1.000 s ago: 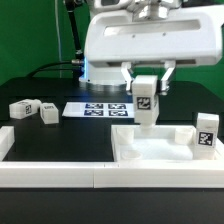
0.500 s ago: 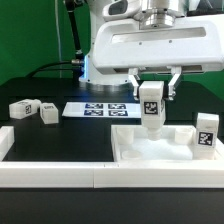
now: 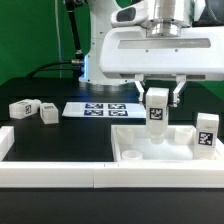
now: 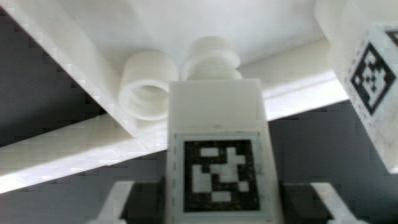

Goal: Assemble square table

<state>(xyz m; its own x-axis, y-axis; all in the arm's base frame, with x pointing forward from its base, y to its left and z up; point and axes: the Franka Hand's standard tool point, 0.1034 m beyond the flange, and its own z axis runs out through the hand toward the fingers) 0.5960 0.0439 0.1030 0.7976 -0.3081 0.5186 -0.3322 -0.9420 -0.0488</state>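
Nearest, the front rail [image 3: 60, 172] borders the square tabletop [image 3: 160, 150]; a standing leg [image 3: 207, 132] sits at its side on the exterior view's right. Over the tabletop, the gripper [image 3: 158, 97] has its fingers partly closed around an upright leg [image 3: 157, 113]. Beyond lies the marker board [image 3: 100, 108].

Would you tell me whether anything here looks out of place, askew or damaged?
Nothing stands out. The hand holds one leg upright over the table top; a second leg stands upright at the top's edge on the exterior view's right, and two more legs lie loose on the exterior view's left. Nothing looks spilled or broken.
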